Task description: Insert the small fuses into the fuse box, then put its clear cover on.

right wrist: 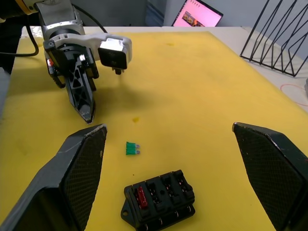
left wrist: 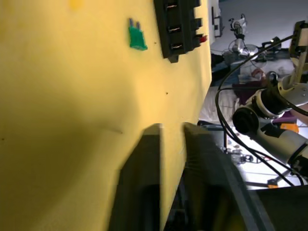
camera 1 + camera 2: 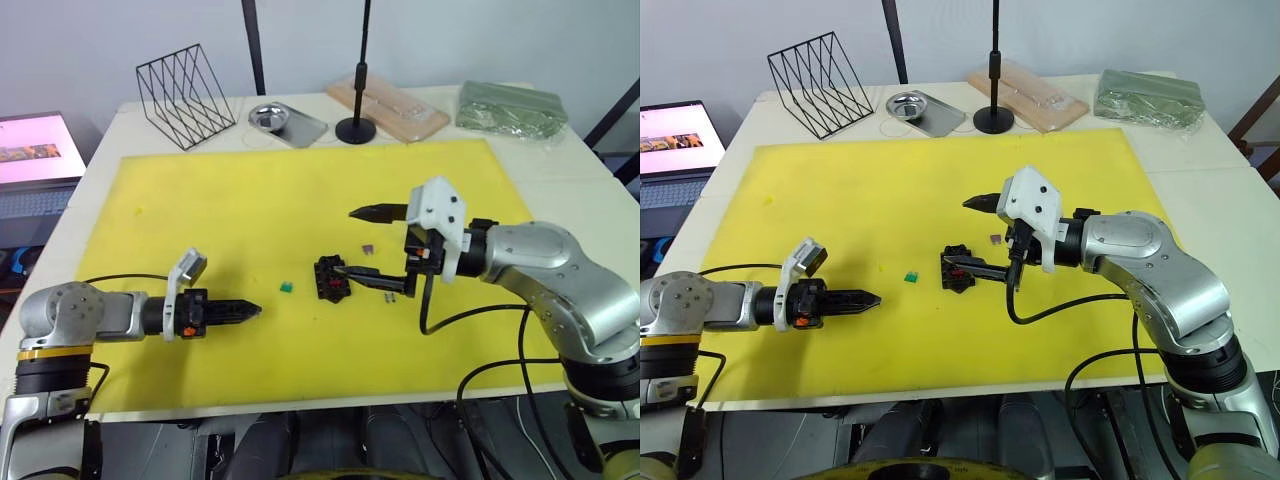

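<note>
With the right claw [image 3: 365, 245] held wide over the box [image 3: 331, 279] at frame centre and the left claw [image 3: 250, 311] nearly closed and empty, the green fuse [image 3: 286, 287] could be knocked aside.

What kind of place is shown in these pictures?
Probably a robotics lab or test workbench: a yellow mat covers the table as a work surface, a laptop stands beside it, and the left wrist view shows cables and equipment beyond the table edge.
</note>
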Robot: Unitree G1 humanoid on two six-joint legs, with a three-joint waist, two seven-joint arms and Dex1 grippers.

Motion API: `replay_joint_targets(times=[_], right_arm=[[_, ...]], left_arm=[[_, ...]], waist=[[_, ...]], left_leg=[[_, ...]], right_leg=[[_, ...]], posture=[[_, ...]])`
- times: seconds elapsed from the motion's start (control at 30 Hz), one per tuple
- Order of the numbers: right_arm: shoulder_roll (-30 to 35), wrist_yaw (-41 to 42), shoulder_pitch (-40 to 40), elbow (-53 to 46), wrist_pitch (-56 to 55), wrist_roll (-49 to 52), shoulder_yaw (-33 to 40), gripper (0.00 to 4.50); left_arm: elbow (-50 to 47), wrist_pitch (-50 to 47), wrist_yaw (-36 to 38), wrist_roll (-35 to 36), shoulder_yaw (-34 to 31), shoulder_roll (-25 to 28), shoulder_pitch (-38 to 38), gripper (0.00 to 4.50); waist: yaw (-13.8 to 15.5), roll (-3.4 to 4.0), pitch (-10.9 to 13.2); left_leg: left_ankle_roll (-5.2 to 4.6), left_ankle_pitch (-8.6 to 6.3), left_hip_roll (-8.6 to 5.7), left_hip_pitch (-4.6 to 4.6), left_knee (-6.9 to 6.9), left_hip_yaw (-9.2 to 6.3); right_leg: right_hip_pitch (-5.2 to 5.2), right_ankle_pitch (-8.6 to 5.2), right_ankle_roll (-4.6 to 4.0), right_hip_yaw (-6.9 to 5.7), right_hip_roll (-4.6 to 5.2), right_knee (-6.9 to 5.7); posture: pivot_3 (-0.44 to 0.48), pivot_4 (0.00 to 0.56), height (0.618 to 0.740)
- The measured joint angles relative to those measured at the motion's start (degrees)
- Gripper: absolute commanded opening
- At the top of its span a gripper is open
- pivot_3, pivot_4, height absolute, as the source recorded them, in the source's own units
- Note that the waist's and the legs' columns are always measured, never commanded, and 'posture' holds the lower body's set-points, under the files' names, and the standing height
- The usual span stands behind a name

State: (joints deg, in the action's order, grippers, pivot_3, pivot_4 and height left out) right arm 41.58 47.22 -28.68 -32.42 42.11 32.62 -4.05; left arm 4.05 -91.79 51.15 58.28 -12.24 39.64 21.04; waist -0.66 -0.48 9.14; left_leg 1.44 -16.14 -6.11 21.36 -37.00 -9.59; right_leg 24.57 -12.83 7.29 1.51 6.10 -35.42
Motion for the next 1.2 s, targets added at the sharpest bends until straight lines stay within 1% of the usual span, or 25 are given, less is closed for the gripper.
replay_joint_targets(times=[0.07, 0.1, 0.23, 0.27, 0.5, 0.7, 1.07, 1.2], right_arm=[[0.0, 0.0, 0.0, 0.0, 0.0, 0.0, 0.0, 4.5], [0.0, 0.1, 0.0, 0.0, 0.0, 0.0, 0.0, 4.5], [0.0, 0.0, 0.0, 0.0, 0.0, 0.0, 0.0, 4.5], [0.0, 0.0, 0.0, 0.0, 0.0, 0.0, 0.0, 4.5], [0.1, 0.0, 0.3, 0.0, 0.0, 0.0, 0.1, 4.5], [0.6, 0.0, 0.5, 0.0, 0.0, 0.0, 0.2, 4.5], [1.3, -0.2, 1.0, -0.1, 0.0, 0.2, 0.4, 4.5], [1.3, -0.3, 1.1, -0.1, 0.0, 0.2, 0.4, 4.5]], left_arm=[[-1.2, 0.5, 0.6, 0.3, 0.0, 0.1, 0.0, 2.52], [-1.6, 0.8, 0.9, 0.5, 0.1, 0.2, 0.0, 2.82], [-1.9, 0.8, 1.2, 1.0, 0.1, 0.4, 1.3, 4.29], [-1.8, 0.9, 1.3, 1.0, 0.1, 0.6, 1.8, 4.46], [3.4, 2.4, 2.6, -0.3, 1.8, 2.0, 5.9, 4.46], [6.6, 4.5, 3.3, -1.8, 3.3, 1.6, 6.5, 4.46], [11.6, 9.0, 10.7, -5.3, 8.8, 3.0, 7.5, 4.46], [12.9, 9.6, 11.8, -6.5, 9.3, 3.0, 9.0, 4.46]], waist=[[0.0, 0.0, 0.0], [0.0, 0.0, 0.0], [0.1, 0.0, 0.0], [0.0, 0.0, 0.0], [0.0, -0.01, 0.0], [0.0, -0.01, 0.0], [0.0, -0.01, 0.0], [0.0, -0.01, 0.0]], left_leg=[[0.0, 0.0, 0.0, 0.0, 0.0, 0.0], [0.0, 0.0, 0.0, 0.0, 0.0, 0.01], [0.0, 0.0, 0.0, 0.01, 0.0, 0.0], [0.0, 0.0, 0.0, 0.01, 0.0, 0.01], [0.01, 0.0, -0.01, 0.01, 0.0, 0.0], [0.01, 0.0, -0.01, 0.02, 0.01, 0.0], [0.0, 0.0, -0.01, 0.01, 0.01, 0.0], [0.0, 0.0, -0.01, 0.02, 0.0, 0.0]], right_leg=[[0.0, 0.0, -0.01, 0.0, 0.01, 0.01], [0.0, 0.01, -0.01, 0.0, 0.01, 0.01], [0.0, 0.01, -0.01, -0.01, 0.01, 0.02], [0.0, 0.01, -0.01, -0.01, 0.01, 0.02], [0.0, 0.01, -0.01, -0.02, 0.0, 0.03], [0.0, 0.01, -0.01, -0.02, 0.0, 0.05], [0.0, 0.01, -0.01, -0.02, 0.0, 0.05], [0.0, 0.01, -0.01, -0.02, 0.0, 0.05]], posture=[[0.0, 0.15, 0.74], [0.0, 0.15, 0.74], [0.0, 0.15, 0.74], [0.0, 0.15, 0.74], [0.0, 0.15, 0.74], [0.0, 0.15, 0.74], [0.0, 0.15, 0.74], [0.0, 0.15, 0.74]])
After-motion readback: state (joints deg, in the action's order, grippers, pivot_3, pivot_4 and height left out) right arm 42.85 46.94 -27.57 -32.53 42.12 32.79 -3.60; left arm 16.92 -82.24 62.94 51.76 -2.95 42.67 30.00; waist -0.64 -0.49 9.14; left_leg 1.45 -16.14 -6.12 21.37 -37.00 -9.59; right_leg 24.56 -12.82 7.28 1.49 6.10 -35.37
